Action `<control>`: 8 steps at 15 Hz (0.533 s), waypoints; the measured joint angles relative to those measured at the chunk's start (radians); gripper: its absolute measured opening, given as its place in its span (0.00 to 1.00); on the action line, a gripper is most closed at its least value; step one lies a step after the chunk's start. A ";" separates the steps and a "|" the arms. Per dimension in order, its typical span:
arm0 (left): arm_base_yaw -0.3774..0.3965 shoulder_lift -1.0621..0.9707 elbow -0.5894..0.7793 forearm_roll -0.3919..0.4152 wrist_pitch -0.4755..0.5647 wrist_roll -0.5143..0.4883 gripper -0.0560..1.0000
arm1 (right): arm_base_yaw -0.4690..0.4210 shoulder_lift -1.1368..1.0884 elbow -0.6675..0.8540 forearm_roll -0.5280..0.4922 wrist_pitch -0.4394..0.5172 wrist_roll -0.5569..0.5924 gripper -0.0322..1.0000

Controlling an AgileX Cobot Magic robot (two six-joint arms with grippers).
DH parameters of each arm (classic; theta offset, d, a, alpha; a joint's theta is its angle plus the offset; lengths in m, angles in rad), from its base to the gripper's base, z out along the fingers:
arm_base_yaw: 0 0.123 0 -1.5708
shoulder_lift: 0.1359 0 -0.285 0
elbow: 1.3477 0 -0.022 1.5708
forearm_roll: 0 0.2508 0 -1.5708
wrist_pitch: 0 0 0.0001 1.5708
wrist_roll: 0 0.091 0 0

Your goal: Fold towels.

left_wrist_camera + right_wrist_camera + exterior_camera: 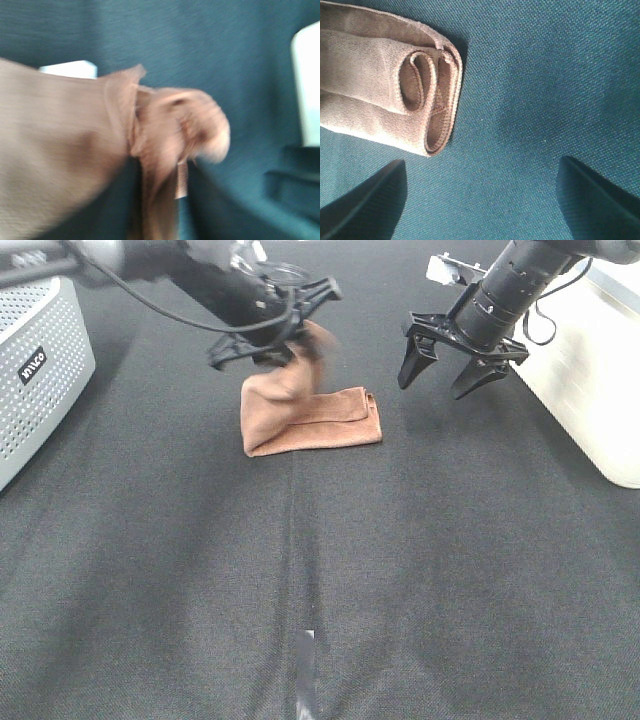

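The reddish-brown towel [318,422] lies folded on the dark cloth table, with its left end pulled up off the surface. My left gripper [283,348] is over that raised end and shut on it. In the blurred left wrist view the bunched towel [170,130] fills the left and middle of the picture and hides the fingers. My right gripper [432,386] hangs open and empty above the table, to the right of the towel and apart from it. The right wrist view shows the towel's folded right end [395,85] beyond the open gripper [482,205].
A grey perforated basket [35,370] stands at the left edge. A white bin [600,370] stands at the right edge, close behind my right arm. A short white tape mark [305,660] lies on the near middle of the table.
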 joint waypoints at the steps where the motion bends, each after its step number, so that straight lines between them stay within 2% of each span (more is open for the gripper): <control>1: -0.010 0.002 0.000 -0.013 -0.035 -0.004 0.57 | 0.000 0.000 0.000 0.000 0.000 0.000 0.78; 2: -0.021 0.002 0.000 -0.044 -0.075 -0.006 0.63 | 0.000 0.000 0.000 0.000 0.001 0.000 0.78; 5: -0.036 0.002 0.000 -0.117 -0.107 0.000 0.66 | 0.000 0.000 0.000 0.004 0.004 0.000 0.78; 6: -0.034 -0.008 0.000 -0.095 -0.110 0.028 0.66 | 0.000 0.000 0.000 0.040 0.006 0.000 0.78; 8: -0.003 -0.051 0.000 0.007 -0.124 0.076 0.66 | 0.000 0.000 0.000 0.151 0.018 -0.014 0.78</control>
